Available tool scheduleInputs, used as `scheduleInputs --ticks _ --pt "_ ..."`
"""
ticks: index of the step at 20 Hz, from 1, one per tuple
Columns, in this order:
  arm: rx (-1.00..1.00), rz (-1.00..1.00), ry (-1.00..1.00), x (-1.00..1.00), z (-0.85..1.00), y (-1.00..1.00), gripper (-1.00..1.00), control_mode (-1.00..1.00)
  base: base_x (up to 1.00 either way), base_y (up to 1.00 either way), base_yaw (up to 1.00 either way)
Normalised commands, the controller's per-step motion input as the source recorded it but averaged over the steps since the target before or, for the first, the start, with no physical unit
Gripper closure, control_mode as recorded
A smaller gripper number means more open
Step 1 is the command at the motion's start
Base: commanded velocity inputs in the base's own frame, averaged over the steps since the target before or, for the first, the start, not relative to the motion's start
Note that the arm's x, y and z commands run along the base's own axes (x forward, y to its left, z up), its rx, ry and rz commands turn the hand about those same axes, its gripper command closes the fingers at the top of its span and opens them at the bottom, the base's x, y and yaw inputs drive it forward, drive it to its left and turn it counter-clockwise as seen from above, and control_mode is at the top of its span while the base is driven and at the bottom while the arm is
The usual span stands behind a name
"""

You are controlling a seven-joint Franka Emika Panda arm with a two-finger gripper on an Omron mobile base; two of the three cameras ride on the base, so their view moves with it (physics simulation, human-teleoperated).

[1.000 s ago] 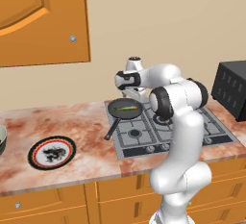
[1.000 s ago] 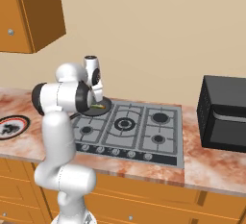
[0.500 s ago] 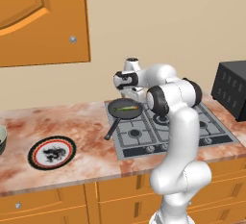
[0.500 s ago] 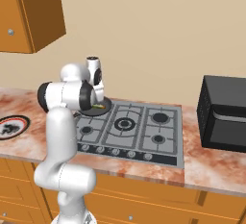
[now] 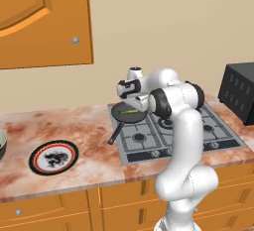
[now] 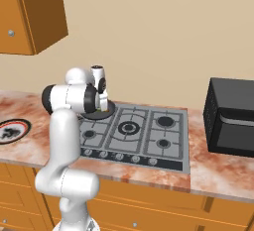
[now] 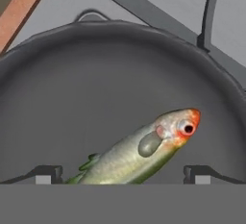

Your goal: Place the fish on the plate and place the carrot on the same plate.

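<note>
Since it's going for the grab: gripper (image 7: 123,172) has its tips spread wide, straddling the fish (image 7: 139,152).
Fish spot: frying pan (image 5: 128,113), mid-frame.
Tip: descend straight, pinch mid-body.
Plate (image 5: 53,157): lower left counter.

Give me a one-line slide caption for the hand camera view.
Hand poised low over the fish lying in the dark frying pan on the stove, one fingertip on each side.
</note>
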Motion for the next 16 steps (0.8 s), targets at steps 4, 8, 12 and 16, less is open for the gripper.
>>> scheduleInputs --ticks 4,8,12,16 --pt "0.0 0.0 0.01 0.0 -0.08 0.0 -1.0 -1.0 0.0 0.0 0.0" --pt "0.0 0.0 0.0 0.04 -0.19 0.0 -1.0 -1.0 0.0 0.0 0.0" --pt "-0.01 -0.02 0.0 0.18 -0.23 0.0 -1.0 -1.0 0.0 0.0 0.0" --pt "-0.01 -0.04 0.0 0.23 -0.03 0.0 -1.0 -1.0 0.0 0.0 0.0"
